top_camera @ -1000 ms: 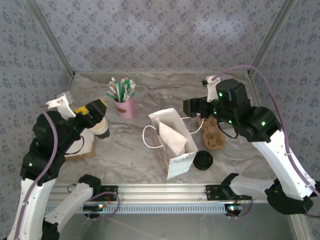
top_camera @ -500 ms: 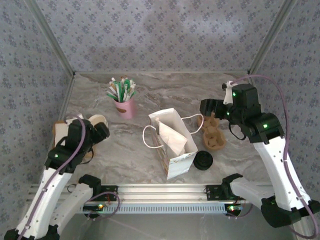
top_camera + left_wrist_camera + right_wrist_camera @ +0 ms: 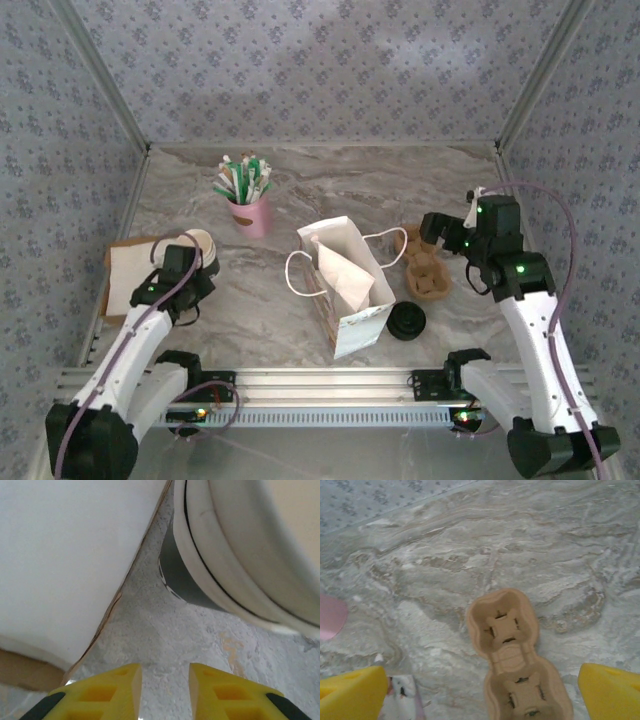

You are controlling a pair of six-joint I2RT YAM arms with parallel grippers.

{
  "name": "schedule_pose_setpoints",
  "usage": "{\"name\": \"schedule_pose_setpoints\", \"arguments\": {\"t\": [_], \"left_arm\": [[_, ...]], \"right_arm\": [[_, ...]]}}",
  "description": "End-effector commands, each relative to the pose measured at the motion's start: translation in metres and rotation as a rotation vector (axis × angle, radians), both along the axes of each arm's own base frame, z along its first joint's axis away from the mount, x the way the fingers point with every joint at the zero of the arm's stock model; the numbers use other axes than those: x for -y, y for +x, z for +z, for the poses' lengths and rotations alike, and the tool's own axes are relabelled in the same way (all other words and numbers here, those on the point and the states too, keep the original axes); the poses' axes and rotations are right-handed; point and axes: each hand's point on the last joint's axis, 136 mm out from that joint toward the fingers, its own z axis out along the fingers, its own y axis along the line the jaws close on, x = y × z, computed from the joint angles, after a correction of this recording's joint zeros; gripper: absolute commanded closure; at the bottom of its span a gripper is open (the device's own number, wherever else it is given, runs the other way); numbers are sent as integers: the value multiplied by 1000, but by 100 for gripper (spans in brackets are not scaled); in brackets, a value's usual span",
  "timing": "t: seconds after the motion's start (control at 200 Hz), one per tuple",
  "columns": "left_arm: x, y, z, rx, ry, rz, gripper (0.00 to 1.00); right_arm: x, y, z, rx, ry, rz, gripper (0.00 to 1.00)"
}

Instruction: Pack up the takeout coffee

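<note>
Top external view showed the coffee [image 3: 198, 243] at the table's [image 3: 300, 190] left side, its long axis roughly vertical and a round cream end facing up. In the left wrist view a dark band sat at its lower end, by the table, and it stood upright. It stood just beside the right edge of a white board [image 3: 135, 270].

The left fingers [image 3: 112, 692] pointed at the cup from just short of it. They were set narrowly, bare table showed in the gap, and they held nothing. That arm lay low, stretched from its base along the left side.

At the middle a white bag [image 3: 345, 290] stood mouth-up, handles drooping over its sides, with a pale folded shape inside that I could not identify. Black lids [image 3: 407, 321] sat by its near right corner. A pink cup [image 3: 250, 215] farther back held green and white sticks.

The right arm was bent and raised, its wrist above a brown carrier [image 3: 425, 275]. The right fingers [image 3: 350, 695] were spread wide and held nothing.
</note>
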Motion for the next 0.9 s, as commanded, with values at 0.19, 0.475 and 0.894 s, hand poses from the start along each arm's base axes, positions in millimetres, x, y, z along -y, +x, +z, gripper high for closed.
{"name": "schedule_pose_setpoints", "arguments": {"t": [0.19, 0.475, 0.894], "left_arm": [[4, 45, 13, 158, -5, -4, 76], [0, 67, 9, 186, 29, 7, 79], [0, 111, 0, 212, 64, -19, 79]], "right_arm": [[17, 16, -5, 131, -27, -51, 0], [37, 20, -32, 187, -104, -115, 0], [66, 38, -50, 313, -222, -244, 0]]}}
